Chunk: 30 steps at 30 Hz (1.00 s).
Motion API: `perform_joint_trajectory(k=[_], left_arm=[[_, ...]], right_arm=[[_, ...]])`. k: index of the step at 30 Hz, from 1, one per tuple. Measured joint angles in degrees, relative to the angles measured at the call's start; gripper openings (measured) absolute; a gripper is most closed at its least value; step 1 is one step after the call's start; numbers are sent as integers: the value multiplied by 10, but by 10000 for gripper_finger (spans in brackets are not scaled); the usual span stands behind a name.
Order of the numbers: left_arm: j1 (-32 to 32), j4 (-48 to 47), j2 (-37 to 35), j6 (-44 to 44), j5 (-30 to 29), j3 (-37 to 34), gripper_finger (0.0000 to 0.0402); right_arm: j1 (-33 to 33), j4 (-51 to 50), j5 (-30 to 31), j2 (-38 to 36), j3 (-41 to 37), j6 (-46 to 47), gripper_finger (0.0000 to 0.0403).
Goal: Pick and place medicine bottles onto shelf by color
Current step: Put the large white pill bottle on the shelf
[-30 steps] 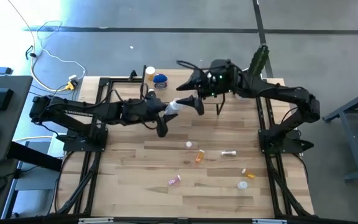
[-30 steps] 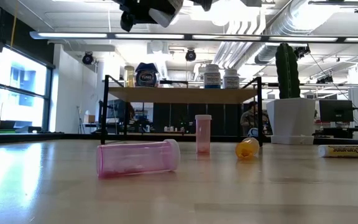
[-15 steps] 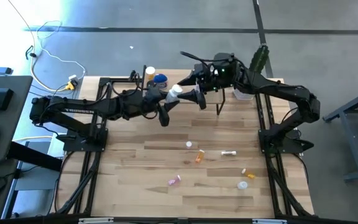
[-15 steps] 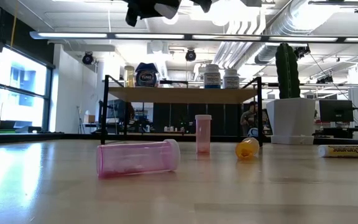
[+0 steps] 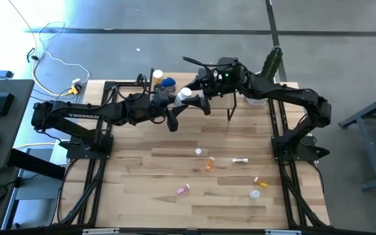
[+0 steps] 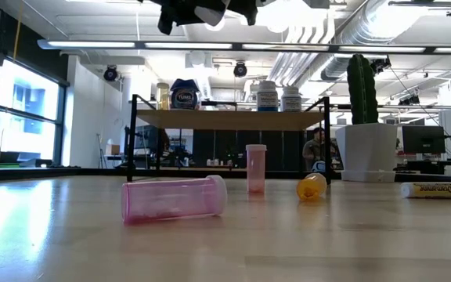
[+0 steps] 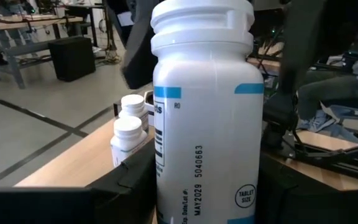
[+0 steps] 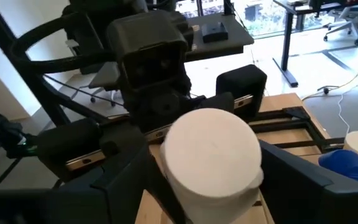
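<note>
My left gripper (image 5: 178, 109) is pinching the white bottle (image 5: 184, 96) up above the shelf (image 6: 233, 119) while my right gripper (image 5: 201, 103) stands spread around its cap, so releasing early could drop it onto the bottles below.

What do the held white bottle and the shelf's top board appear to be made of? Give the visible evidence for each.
White bottle: probably plastic, smooth and slightly glossy, opaque with a moulded ribbed cap and a printed label. Shelf: top board looks like light wood or wood laminate, pale tan and matte; its thin black legs look like metal.
</note>
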Motion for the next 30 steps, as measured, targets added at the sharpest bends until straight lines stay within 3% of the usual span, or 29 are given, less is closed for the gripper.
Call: perform_joint_trajectory(k=[12,30], left_arm=[[0,-1,0,-22,21,0,164],[0,-5,0,-20,29,-1,170]], right_arm=[[0,-6,-22,-1,0,7,173],[0,-18,-18,-1,0,20,167]])
